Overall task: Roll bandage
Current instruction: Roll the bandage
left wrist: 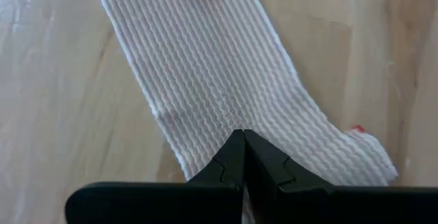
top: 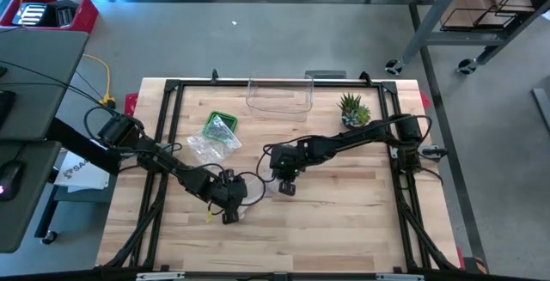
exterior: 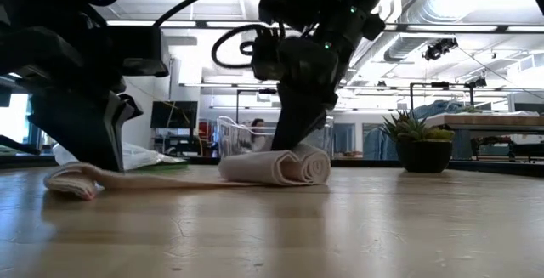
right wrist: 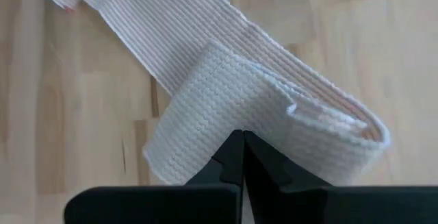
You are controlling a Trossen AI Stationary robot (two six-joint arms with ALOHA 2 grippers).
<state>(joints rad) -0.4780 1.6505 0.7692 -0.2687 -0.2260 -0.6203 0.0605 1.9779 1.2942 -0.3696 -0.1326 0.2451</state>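
A beige ribbed bandage lies on the wooden table. Its loosely rolled part (exterior: 276, 167) is toward the right, and a flat strip (exterior: 170, 182) runs left to the free end (exterior: 72, 180). My right gripper (right wrist: 241, 140), shut, stands on the rolled part (right wrist: 226, 107). My left gripper (left wrist: 239, 140), also shut, stands on the flat strip (left wrist: 205, 66) near its free end. In the high view both grippers meet at the table's middle, the left gripper (top: 230, 212) nearer the front edge than the right gripper (top: 285, 186). My left gripper presses its shut fingertips (left wrist: 233, 152) down on the flat single layer of the strip (left wrist: 226, 118), a little short of the free end (left wrist: 363, 159). The fingers slant down from above. The strip lies flat on the table. My right gripper presses its shut fingertips (right wrist: 236, 152) down on the top of the rolled part (right wrist: 233, 118), slanting from above. The roll is loose and flattened and rests on the table, with its open layers showing at one side (right wrist: 342, 125).
A clear plastic box (top: 279, 96) and a small potted plant (top: 353, 109) stand at the table's far side. A green item with a plastic bag (top: 219, 133) lies left of centre. A black frame (top: 172, 88) rims the table. Bare wood lies toward the near edge.
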